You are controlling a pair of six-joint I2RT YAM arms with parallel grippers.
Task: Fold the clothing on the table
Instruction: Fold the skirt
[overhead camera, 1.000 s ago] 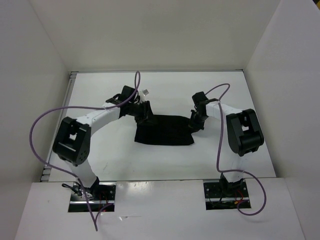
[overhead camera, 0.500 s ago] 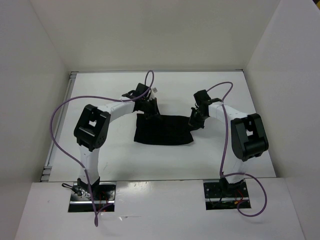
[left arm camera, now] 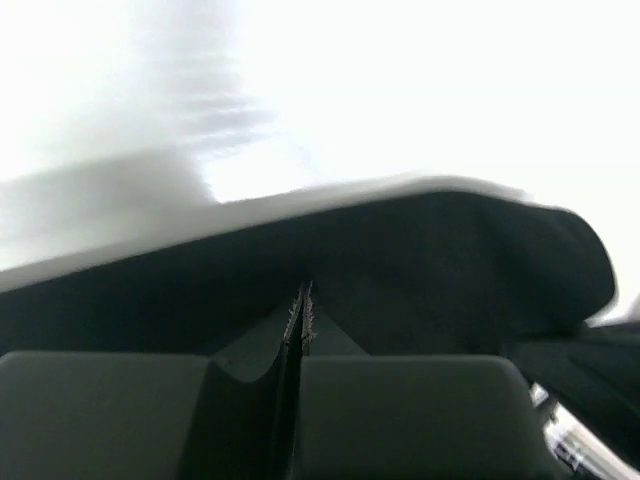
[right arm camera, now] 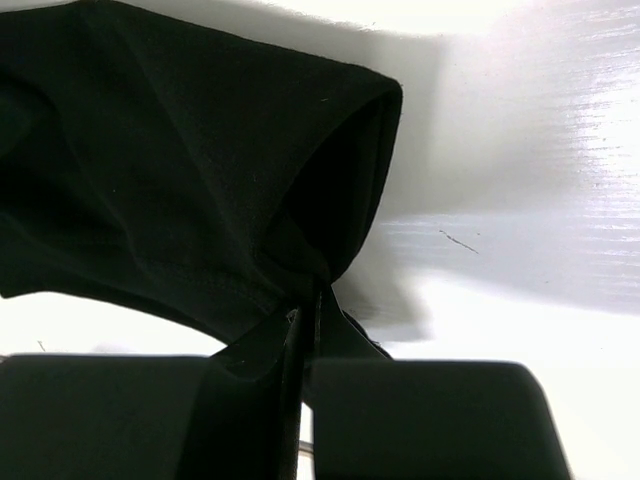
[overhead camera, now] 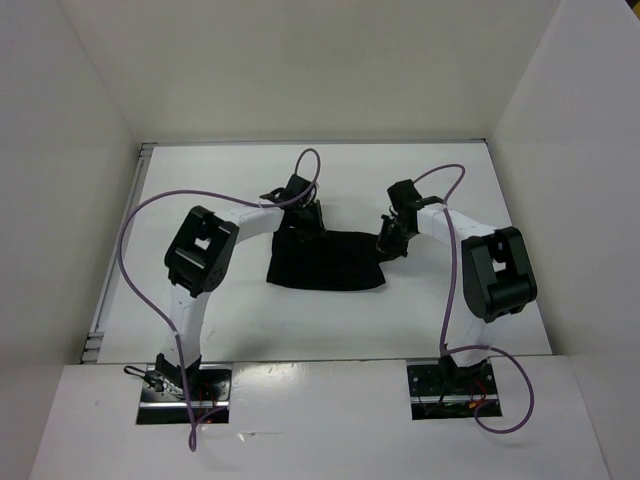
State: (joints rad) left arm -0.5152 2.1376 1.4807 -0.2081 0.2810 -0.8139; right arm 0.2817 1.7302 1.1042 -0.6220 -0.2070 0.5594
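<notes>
Clothing (overhead camera: 325, 265) lies in the middle of the table (overhead camera: 200, 190), a dark, roughly four-sided patch, mostly flat. Left gripper (overhead camera: 307, 226) is at its 11 o'clock edge, right gripper (overhead camera: 392, 243) at its 2 o'clock corner.

Right gripper: clenched on a fold of the cloth. The wrist view shows fabric gathering into the seam between the fingers (right arm camera: 420, 420) and lifting off the table there, with shadow beneath.

Left gripper: fingers pressed together, no gap. Cloth appears to lie smooth beneath the fingertips, so it is probably not grasping the clothing yet. That view is blurred and washed out, so a very thin bite can't be ruled out.

Risks from here:
- Uneven hold. If the left bite is shallow, a pull toward 6 o'clock could slip it free. That corner would drop and the fold would go skewed.
- Layer count is unknown (the right side looks bunched, perhaps more than one layer). Catching only the top layer would leave the rest behind.
- The two grippers are not level along the far edge. Moved unevenly, they would set the crease diagonal.
- The purple cable (overhead camera: 130, 240) loops wide at 9 o'clock. Low risk, but it could drag on a low sweep.

Hidden or unclear:
- Top view: black grippers merge with black cloth, so the contact points can't be separated.
- Garment type, hems and sleeves are unreadable.
- Left wrist view: the table is glared to white, and a dark shape at 5 o'clock can't be identified.
- Underside of the cloth is unseen.
</notes>
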